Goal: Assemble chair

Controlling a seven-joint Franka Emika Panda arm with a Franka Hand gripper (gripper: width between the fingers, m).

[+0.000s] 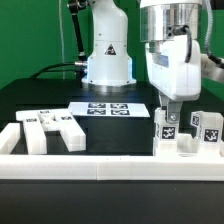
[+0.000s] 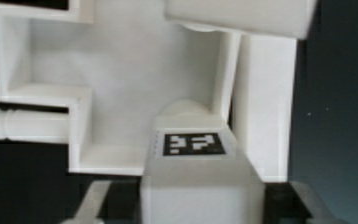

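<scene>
My gripper (image 1: 171,120) hangs low at the exterior view's right, shut on a white tagged chair bar (image 1: 170,130) that stands upright. In the wrist view this bar (image 2: 194,175) runs between the fingers (image 2: 101,200), its square tag facing the camera. Its far end lies against a larger white chair piece (image 2: 96,70) with a recessed face and a round peg (image 2: 7,125) on one side; whether the two are joined I cannot tell. Another tagged chair piece (image 1: 208,126) stands just to the right of the held bar. More white chair pieces (image 1: 48,130) lie at the left.
The marker board (image 1: 110,108) lies flat on the black table in front of the robot base (image 1: 108,60). A long white border wall (image 1: 100,166) runs along the front.
</scene>
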